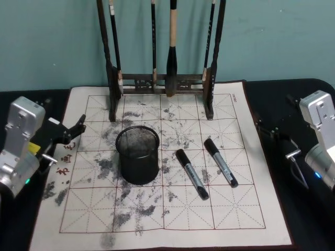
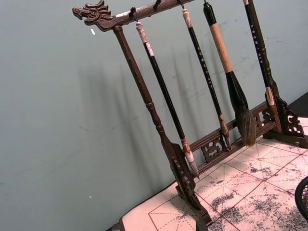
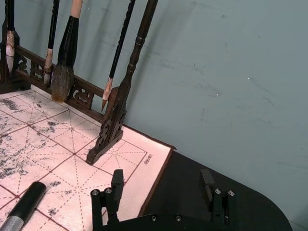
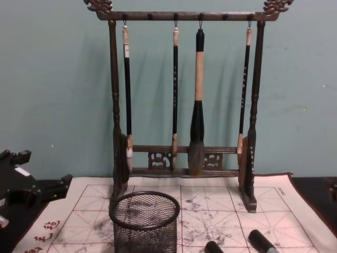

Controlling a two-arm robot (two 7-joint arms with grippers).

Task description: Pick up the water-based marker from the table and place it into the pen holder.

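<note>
Two black markers with grey bands lie on the white mat (image 1: 238, 217), right of the pen holder (image 1: 137, 155): one (image 1: 191, 174) nearer the holder, one (image 1: 221, 162) further right. Their caps show in the chest view (image 4: 213, 246) (image 4: 260, 240), and one marker end (image 3: 21, 207) shows in the right wrist view. The black mesh pen holder (image 4: 145, 221) stands upright with nothing in it. My left gripper (image 1: 73, 132) hovers open at the mat's left edge. At the mat's right edge my right gripper (image 1: 273, 119) (image 3: 162, 180) is open, holding nothing.
A tall dark wooden rack (image 1: 162, 83) hung with long brushes stands at the back of the mat, against a teal wall. The black table (image 1: 306, 219) shows bare beside the mat on both sides. Grey ink stains cover the mat's grid.
</note>
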